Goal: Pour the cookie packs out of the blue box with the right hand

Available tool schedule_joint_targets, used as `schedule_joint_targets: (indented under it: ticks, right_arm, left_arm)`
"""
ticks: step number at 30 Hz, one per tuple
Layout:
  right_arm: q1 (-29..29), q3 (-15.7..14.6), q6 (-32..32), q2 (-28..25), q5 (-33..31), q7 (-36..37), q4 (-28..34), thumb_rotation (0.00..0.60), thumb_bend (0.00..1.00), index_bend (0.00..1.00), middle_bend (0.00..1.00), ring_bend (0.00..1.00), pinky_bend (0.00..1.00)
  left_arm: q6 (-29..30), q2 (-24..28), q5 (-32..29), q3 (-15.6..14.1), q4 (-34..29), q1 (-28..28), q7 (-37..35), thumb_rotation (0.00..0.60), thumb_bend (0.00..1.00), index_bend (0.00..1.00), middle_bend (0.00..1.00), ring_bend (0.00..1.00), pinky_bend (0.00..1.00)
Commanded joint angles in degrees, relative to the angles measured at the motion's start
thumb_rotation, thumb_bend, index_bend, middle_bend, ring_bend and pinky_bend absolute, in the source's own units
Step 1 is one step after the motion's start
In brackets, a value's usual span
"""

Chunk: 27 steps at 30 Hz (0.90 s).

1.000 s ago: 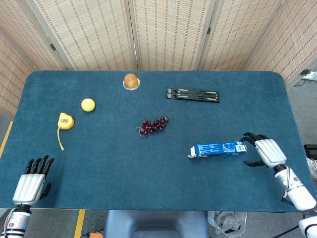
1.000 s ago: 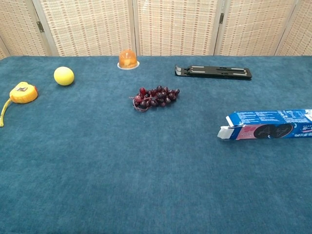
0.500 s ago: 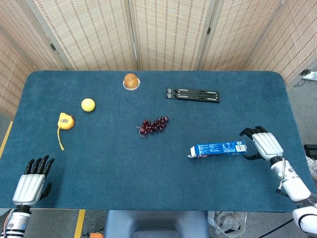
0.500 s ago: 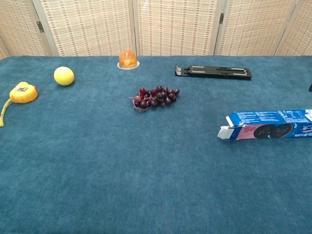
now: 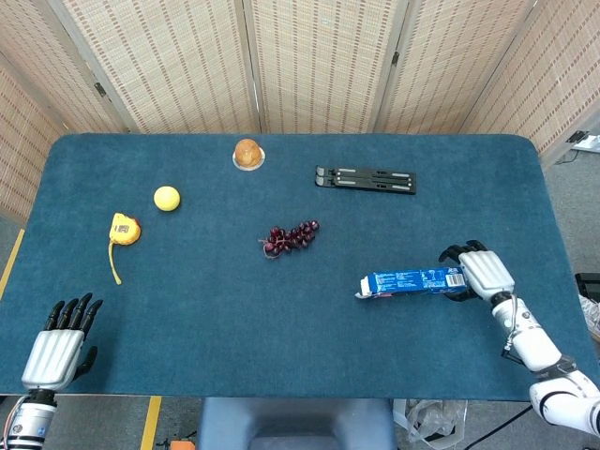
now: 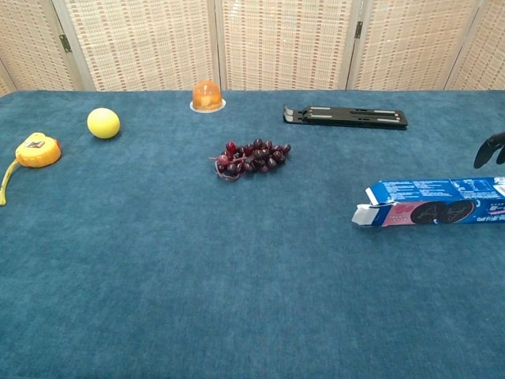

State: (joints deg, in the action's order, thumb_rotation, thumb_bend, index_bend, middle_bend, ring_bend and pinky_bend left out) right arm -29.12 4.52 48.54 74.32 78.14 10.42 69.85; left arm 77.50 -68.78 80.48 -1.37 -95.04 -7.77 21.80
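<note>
Fingers of the right hand (image 5: 480,272) arch over the right end of the long blue cardboard cookie box (image 5: 412,281); the head view cannot settle whether they press it or merely hover, so its grip cannot be told. In the chest view only dark fingertips (image 6: 491,148) show at the right edge, above the box (image 6: 432,202). The box lies flat on the dark blue felt table (image 5: 281,319), right of centre, its open flap end pointing left. No cookie packs are visible outside it.

The left hand (image 5: 62,345) rests at the near left corner, fingers straight and spread, holding nothing.

Farther back lie a bunch of dark red grapes (image 5: 291,236), a flat black folding stand (image 5: 366,179), a small orange dome on a white disc (image 5: 247,153), a yellow ball (image 5: 167,198) and a yellow tape measure (image 5: 124,231).
</note>
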Motion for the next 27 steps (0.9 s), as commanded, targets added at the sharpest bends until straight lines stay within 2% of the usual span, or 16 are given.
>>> schedule_joint_targets:
  ticks: [1,27]
  right_arm:
    - [-0.4,0.0,-0.6,0.9,-0.4,-0.4,-1.0,0.600,0.22,0.31,0.28,0.26,0.12]
    - [-0.7,0.6,-0.4,2.0,-3.8,-5.3,-1.7,0.600,0.22,0.52,0.44,0.39,0.19]
  left_arm:
    - [0.1,0.1,0.1,0.0,0.0,0.1,-0.2,0.600,0.47,0.00,0.00,0.01,0.00]
    - [-0.3,0.4,0.2,0.1,0.2,0.0,-1.3,0.600,0.47,0.00,0.00,0.01,0.00]
